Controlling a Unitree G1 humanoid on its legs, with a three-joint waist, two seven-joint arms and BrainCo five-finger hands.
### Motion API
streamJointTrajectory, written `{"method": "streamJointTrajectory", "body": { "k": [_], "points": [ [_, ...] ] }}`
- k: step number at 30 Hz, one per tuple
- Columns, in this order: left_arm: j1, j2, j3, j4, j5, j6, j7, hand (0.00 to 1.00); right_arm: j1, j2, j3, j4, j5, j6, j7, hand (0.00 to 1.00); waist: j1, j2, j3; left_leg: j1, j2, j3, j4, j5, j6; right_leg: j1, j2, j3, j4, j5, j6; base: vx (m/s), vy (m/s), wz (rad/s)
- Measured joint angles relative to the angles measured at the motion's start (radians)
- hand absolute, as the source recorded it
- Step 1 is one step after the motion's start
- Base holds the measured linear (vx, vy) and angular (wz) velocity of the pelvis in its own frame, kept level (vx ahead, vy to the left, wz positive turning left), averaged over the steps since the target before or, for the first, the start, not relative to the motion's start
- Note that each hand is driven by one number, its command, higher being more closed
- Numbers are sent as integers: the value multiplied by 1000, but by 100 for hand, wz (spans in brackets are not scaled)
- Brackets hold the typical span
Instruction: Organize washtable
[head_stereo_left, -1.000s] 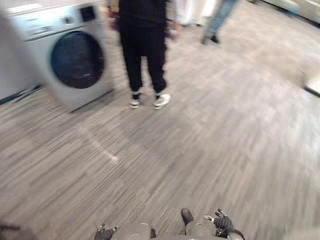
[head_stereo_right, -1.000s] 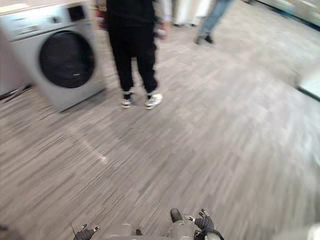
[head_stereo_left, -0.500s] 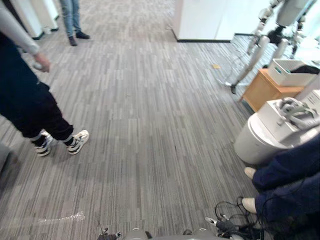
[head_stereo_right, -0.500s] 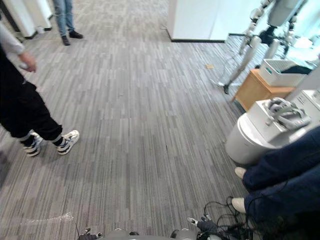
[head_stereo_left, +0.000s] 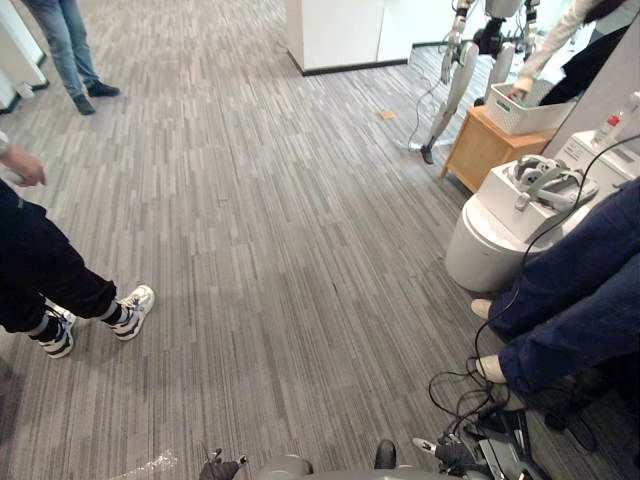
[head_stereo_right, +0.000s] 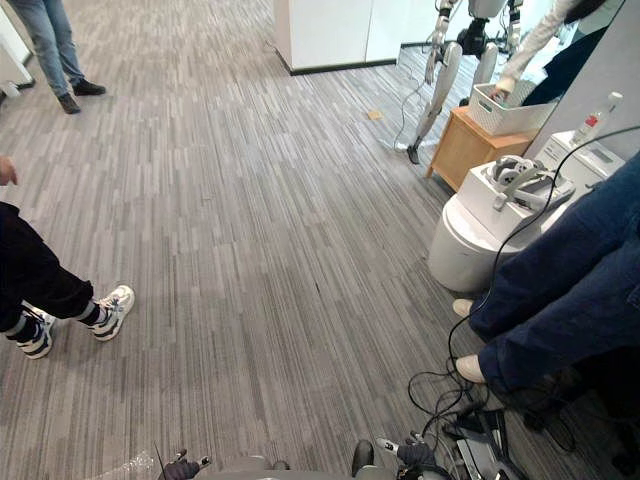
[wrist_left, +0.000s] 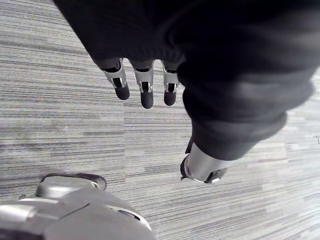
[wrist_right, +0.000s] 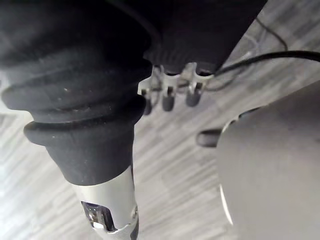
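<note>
Two empty hands, left hand (wrist_left: 146, 91) and right hand (wrist_right: 168, 98), hang with fingers loosely apart; any step rightward risks bumping the person's legs (head_stereo_left: 572, 298) close by.

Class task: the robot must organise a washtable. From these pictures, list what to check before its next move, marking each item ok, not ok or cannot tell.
1. Left hand empty, fingers relaxed: ok.
2. Right hand empty, fingers relaxed: ok.
3. Room on the right side: not ok; a seated person's legs are close.
4. Washtable identified: cannot tell; a wooden table with a white basket stands ahead to the right.
5. That table free of others: not ok; another robot and a person's arm are at it.
</note>
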Motion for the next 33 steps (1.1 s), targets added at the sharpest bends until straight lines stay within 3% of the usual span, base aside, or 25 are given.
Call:
{"method": "streamJointTrajectory", "body": {
  "k": [5,11,12,13,16,18,19,21,22,23,24,25,26,28,29,30,31,32,33],
  "points": [
    [-1,10,-4,20,0,0,-1,0,4,10,0,5,-1,1,0,0,-2,-10,-19,25,-37,4,-38,9,13,5,-21,4,-18,8,12,28,71,-1],
    [-1,15,-14,23,-1,0,-2,0,3,14,0,7,-2,1,1,0,-2,-12,-17,37,-46,-20,-34,11,16,28,-29,-11,-3,-7,7,12,23,11],
    [-3,19,-14,22,-2,0,-3,0,3,18,0,6,-1,-2,1,0,-8,-14,-13,15,-44,-43,6,7,9,20,-30,-24,28,-42,-7,10,-58,52],
    [-3,19,-12,17,-2,0,-3,0,0,17,0,5,-1,-6,2,0,-13,-16,-4,-10,-31,-62,79,-11,-21,15,-24,-28,69,-77,-22,6,-71,57],
    [9,5,16,5,-15,1,-1,0,-6,9,1,6,-1,-11,1,0,6,1,41,-116,26,-52,370,-25,-56,23,-8,-30,151,-143,-4,-99,-56,23],
    [26,4,27,-3,-25,1,-1,0,-2,12,0,6,0,-11,0,0,14,-15,53,-153,41,-40,450,-1,-85,35,-13,-21,162,-157,2,-65,6,-8],
    [34,6,34,-3,-32,1,-1,0,-2,10,1,1,1,-11,-1,0,21,-10,54,-165,47,-27,433,-33,-46,33,-20,-13,157,-160,5,-23,30,-5],
    [34,-4,37,-6,-34,1,-3,0,-5,-7,0,-2,0,-10,-1,0,23,-2,58,-194,56,-31,368,-41,-37,8,-25,-5,153,-164,14,-57,85,-18],
    [49,-45,50,-9,-36,0,-5,0,-8,-39,2,-11,-1,-11,0,0,33,70,52,-211,93,-34,216,-35,-27,-22,11,13,156,-154,50,20,122,-39],
    [45,-54,58,-1,-39,-1,-5,0,-23,-40,1,-12,-1,-6,-1,0,33,69,51,-232,92,-20,222,-36,-9,-69,15,27,257,-188,48,58,122,-36],
    [51,-49,65,-2,-44,-1,-5,0,-33,-32,1,-21,-1,-6,0,0,29,65,55,-245,78,-2,208,-38,-15,-120,8,28,425,-260,39,102,65,7],
    [55,-34,65,-9,-46,-2,-4,0,-32,-21,0,-13,-3,-8,0,0,26,18,60,-238,31,11,201,-35,-21,-91,-15,28,486,-335,34,155,45,21],
    [61,-22,66,-14,-57,-6,-1,0,-23,-13,-1,7,-9,-5,0,0,34,-12,59,-260,-10,33,245,-60,7,-39,-42,29,438,-421,18,174,31,23],
    [63,-41,82,-11,-65,-6,-1,0,-23,-18,-17,4,-23,-2,1,0,32,15,61,-290,-9,26,338,-118,26,-26,-43,30,431,-447,54,198,173,-5],
    [85,-41,101,-10,-69,-5,-1,0,-15,-7,-37,3,-32,-3,2,0,32,7,50,-259,-33,51,351,-161,60,-14,-78,49,482,-476,80,255,278,-23],
    [89,-38,101,-9,-69,-5,-1,0,-13,-3,-44,3,-33,-2,4,0,31,2,43,-242,-46,62,350,-175,67,-27,-88,66,534,-485,85,272,232,-28],
    [87,-36,100,-1,-67,-4,-1,0,-12,5,-57,0,-34,-2,4,0,28,-19,45,-214,-63,75,345,-195,80,-69,-111,101,659,-485,83,238,157,-19],
    [86,-20,98,0,-67,-1,0,0,-9,18,-68,-6,-32,-2,5,0,24,-32,39,-177,-84,85,332,-205,88,-126,-134,137,821,-461,47,304,187,-5],
    [83,-2,89,-1,-65,3,-1,0,-6,30,-75,-11,-31,-3,5,0,19,-54,34,-125,-103,86,318,-214,111,-189,-158,149,1010,-384,-22,429,198,9]
  ]
}}
